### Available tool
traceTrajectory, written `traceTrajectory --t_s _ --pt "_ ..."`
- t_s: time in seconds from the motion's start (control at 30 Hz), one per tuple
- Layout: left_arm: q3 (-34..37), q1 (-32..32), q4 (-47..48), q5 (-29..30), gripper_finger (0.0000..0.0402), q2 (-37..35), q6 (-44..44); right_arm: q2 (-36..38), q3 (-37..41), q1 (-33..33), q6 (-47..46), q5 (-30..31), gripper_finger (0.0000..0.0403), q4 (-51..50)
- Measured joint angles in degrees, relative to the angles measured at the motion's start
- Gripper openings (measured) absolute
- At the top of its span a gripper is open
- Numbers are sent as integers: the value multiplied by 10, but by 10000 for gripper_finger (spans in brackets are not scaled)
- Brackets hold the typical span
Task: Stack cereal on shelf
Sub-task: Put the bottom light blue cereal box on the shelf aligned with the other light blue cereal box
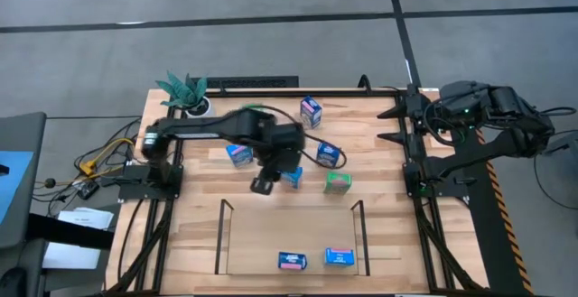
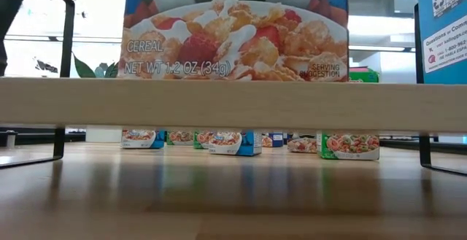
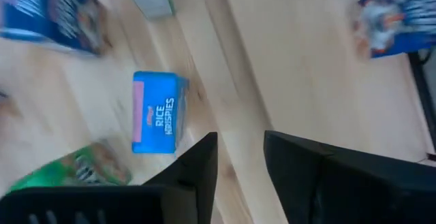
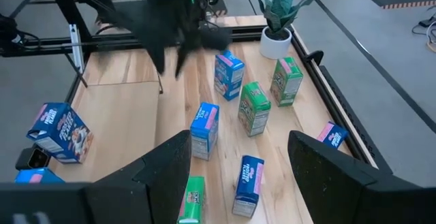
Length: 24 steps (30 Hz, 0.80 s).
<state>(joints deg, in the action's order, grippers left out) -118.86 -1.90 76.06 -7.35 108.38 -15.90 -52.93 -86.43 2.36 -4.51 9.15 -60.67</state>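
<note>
The left gripper (image 1: 262,185) hung over the middle of the bench (image 1: 379,234), just beside a blue cereal box (image 1: 291,177), between the loose boxes and the open shelf (image 1: 223,234). In the left wrist view its dark jaws stood a little apart with bare wood in the gap, grasping nothing. A blue Rice Krispies box (image 3: 158,112) stood upright just ahead of them.

Two blue boxes (image 1: 292,261) already lay on the shelf's wood base. The others were scattered behind it: a green box (image 1: 338,181) near the middle, further blue ones around it, and one blue box (image 1: 311,110) upright towards the back edge well to the right of the potted plant (image 1: 185,90).

These single-serve cartons were likely very light, with thin cardboard walls that would dent under a hard squeeze. Their printed faces looked smooth, so a slack pinch might slip. The best hold was probably across the two narrow sides, near mid-height. A nudge could topple an upright one.

The right gripper (image 4: 238,176) waited at the bench's right edge, jaws spread and empty.
</note>
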Motion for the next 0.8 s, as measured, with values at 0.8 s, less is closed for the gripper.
traceTrajectory --t_s 0.8 --pt "541 -50 -612 185 57 -361 55 -40 0 -107 5 0 270 21"
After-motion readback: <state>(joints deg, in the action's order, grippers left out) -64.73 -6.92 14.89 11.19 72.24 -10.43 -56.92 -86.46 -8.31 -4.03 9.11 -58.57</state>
